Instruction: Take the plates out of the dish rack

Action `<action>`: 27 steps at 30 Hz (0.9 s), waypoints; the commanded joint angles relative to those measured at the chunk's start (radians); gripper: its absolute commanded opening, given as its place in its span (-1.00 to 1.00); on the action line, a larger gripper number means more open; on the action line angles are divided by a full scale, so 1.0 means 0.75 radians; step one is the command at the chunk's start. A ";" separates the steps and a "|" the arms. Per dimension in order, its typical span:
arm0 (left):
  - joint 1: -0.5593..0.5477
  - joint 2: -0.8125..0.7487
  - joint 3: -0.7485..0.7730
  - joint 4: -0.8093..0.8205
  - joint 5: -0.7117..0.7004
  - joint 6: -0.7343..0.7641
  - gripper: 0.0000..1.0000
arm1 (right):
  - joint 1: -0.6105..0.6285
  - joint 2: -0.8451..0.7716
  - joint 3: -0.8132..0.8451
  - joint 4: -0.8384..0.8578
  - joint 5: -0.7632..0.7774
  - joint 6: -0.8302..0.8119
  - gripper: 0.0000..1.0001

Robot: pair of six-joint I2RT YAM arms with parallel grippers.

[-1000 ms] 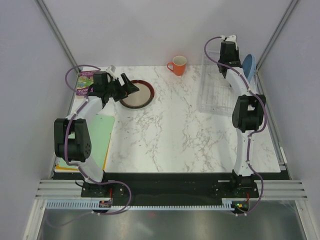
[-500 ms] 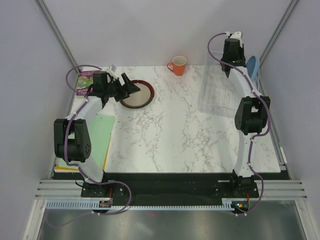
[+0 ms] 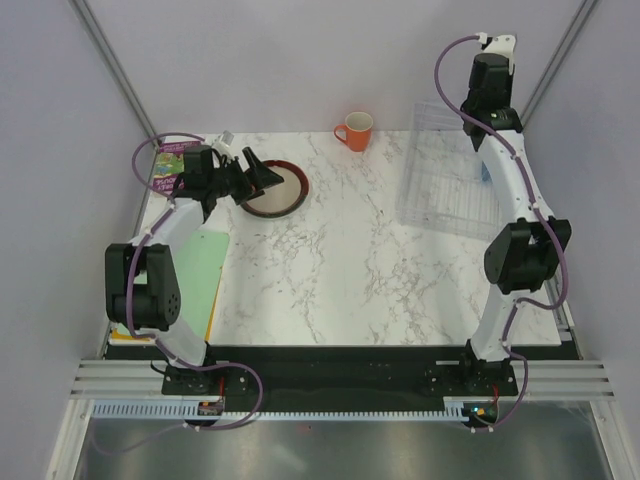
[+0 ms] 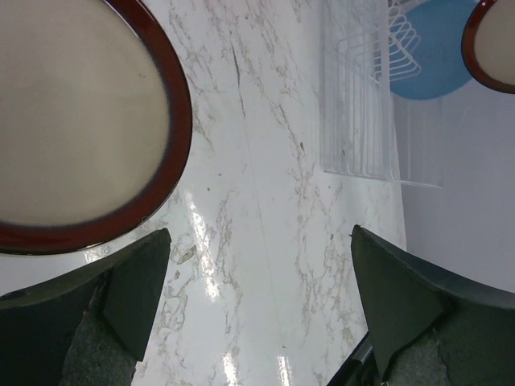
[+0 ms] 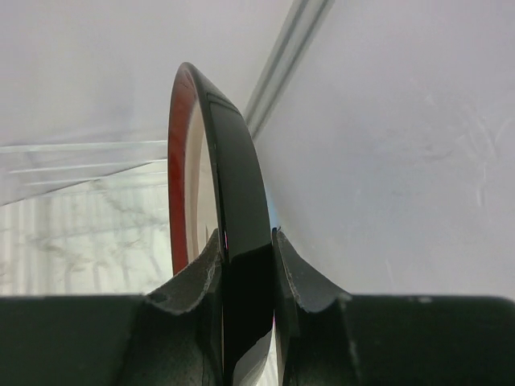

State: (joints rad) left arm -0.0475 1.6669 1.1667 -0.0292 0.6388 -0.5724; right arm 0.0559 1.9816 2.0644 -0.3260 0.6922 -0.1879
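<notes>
Three plates: cream plate [image 3: 275, 190] flat on table [image 3: 350, 260] by left fingers [image 3: 260, 168], spread wide. Second cream plate [image 5: 233, 161] clamped edge-on in right fingers [image 5: 244, 241], above dish rack [image 3: 445, 185]. Blue plate [image 4: 434, 56] at rack's far edge. Rack well apart from table plate.

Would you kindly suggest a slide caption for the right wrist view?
Right wrist view: jaws clamped on the edge of a red-rimmed plate, seen edge-on, with the blurred dish rack behind.

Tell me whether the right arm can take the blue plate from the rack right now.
Probably not yet: the right gripper is shut on a red-rimmed plate, so it has no free grip for the blue plate in the dish rack.
</notes>
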 commanded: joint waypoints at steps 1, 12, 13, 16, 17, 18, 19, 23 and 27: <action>-0.004 -0.093 -0.050 0.180 0.134 -0.094 1.00 | 0.097 -0.275 -0.091 -0.003 -0.205 0.213 -1.00; -0.047 -0.171 -0.281 0.566 0.263 -0.310 1.00 | 0.312 -0.715 -0.564 -0.001 -0.832 0.696 -1.00; -0.055 -0.169 -0.292 0.585 0.267 -0.319 1.00 | 0.322 -0.750 -0.584 0.009 -0.863 0.745 -1.00; -0.094 -0.169 -0.337 0.697 0.255 -0.368 0.99 | 0.349 -0.813 -0.697 0.087 -0.998 0.829 -1.00; -0.102 -0.165 -0.345 0.726 0.255 -0.394 0.99 | 0.357 -0.828 -0.739 0.109 -1.017 0.878 -1.00; -0.121 -0.167 -0.353 0.775 0.251 -0.407 0.99 | 0.365 -0.840 -0.762 0.124 -1.041 0.899 -1.00; -0.133 -0.163 -0.357 0.795 0.243 -0.415 0.99 | 0.369 -0.864 -0.783 0.142 -1.078 0.921 -1.00; -0.182 -0.155 -0.363 0.869 0.220 -0.447 0.99 | 0.380 -0.916 -0.877 0.222 -1.160 1.015 -1.00; -0.227 -0.134 -0.373 0.957 0.210 -0.499 0.99 | 0.394 -0.949 -0.938 0.293 -1.211 1.101 -1.00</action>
State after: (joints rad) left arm -0.1898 1.5730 0.8928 0.5529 0.7959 -0.8768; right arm 0.3408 1.3636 1.3582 -0.3717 -0.1204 0.5007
